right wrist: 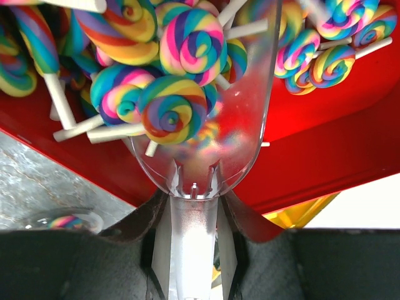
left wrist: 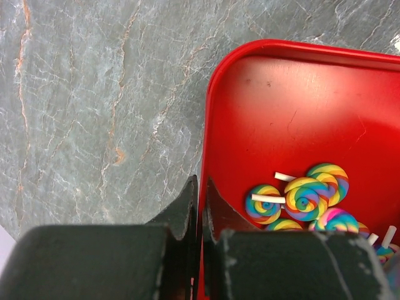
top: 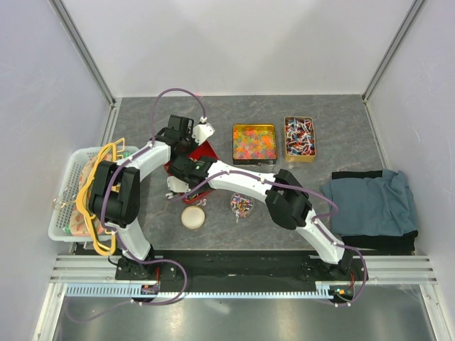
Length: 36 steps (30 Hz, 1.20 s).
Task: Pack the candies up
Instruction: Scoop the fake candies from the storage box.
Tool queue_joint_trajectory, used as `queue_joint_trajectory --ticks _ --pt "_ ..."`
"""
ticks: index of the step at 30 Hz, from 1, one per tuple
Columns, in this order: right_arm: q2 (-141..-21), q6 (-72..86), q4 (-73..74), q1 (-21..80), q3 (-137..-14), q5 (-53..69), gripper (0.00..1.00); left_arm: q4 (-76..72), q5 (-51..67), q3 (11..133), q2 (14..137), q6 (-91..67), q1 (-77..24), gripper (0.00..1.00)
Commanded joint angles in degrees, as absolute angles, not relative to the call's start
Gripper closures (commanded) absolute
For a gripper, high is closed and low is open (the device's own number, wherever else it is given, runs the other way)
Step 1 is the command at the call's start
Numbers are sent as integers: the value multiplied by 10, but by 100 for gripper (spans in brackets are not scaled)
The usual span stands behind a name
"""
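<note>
Firmly, left hand point(left wrist: 200, 190) pinches red tray point(left wrist: 300, 106) rim, right hand point(right wrist: 195, 209) grips scoop point(right wrist: 209, 162).

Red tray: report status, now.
Left gripper shut on tray, at rim. Right gripper shut on scoop, loaded with lollipops. Nothing seen blocking.

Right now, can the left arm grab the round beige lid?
Probably not yet: the left gripper is shut on the rim of the red tray and must let go first. The lid lies uncovered.
</note>
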State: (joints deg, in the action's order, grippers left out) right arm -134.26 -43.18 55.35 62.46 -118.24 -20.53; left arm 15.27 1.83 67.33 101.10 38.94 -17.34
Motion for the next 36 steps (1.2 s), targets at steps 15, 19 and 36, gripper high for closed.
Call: queue_joint_trajectory --ticks 15,19,36 --pt "-1280 -298 446 578 -1156 -109 100 82 16 656 998 322 -191 98" --pt "-1265 -279 429 563 -1139 -115 100 84 10 657 1010 314 -189 98" --pt "-1209 -250 415 525 -1101 -113 100 88 20 657 1031 294 -169 98"
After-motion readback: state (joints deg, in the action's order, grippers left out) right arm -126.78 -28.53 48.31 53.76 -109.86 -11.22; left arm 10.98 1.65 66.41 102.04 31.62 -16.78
